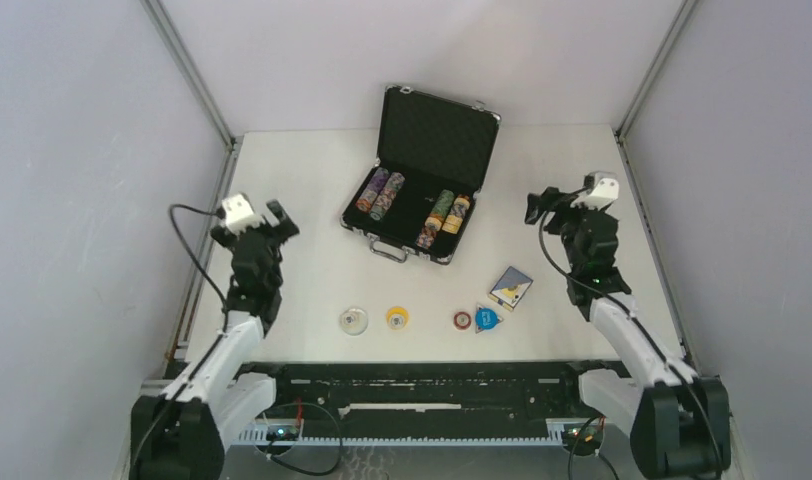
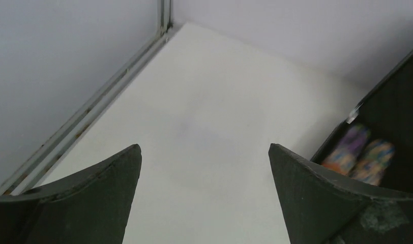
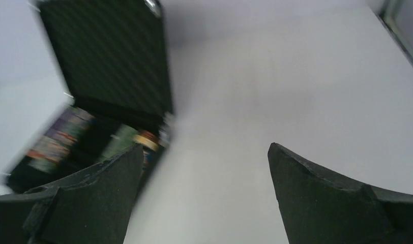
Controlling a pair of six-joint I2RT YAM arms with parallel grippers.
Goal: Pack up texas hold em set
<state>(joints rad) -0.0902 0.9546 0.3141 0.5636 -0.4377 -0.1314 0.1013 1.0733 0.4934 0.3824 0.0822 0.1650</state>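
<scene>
The black briefcase (image 1: 460,139) with silver edges stands open at the table's middle back, lid up, handle towards me. Several rolls of multicoloured chips (image 1: 380,193) lie inside; some show in the left wrist view (image 2: 359,154) and, blurred, in the right wrist view (image 3: 57,140). The card deck (image 1: 510,288) lies in front of the case to the right. A clear token (image 1: 354,320), yellow token (image 1: 397,317), red token (image 1: 463,319) and blue token (image 1: 487,318) lie in a row near the front. My left gripper (image 1: 280,222) (image 2: 204,152) is open and empty left of the case. My right gripper (image 1: 539,205) (image 3: 204,152) is open and empty right of it.
Grey walls with metal corner posts (image 1: 190,70) close in the table on the left, right and back. A black rail (image 1: 422,395) runs along the near edge between the arm bases.
</scene>
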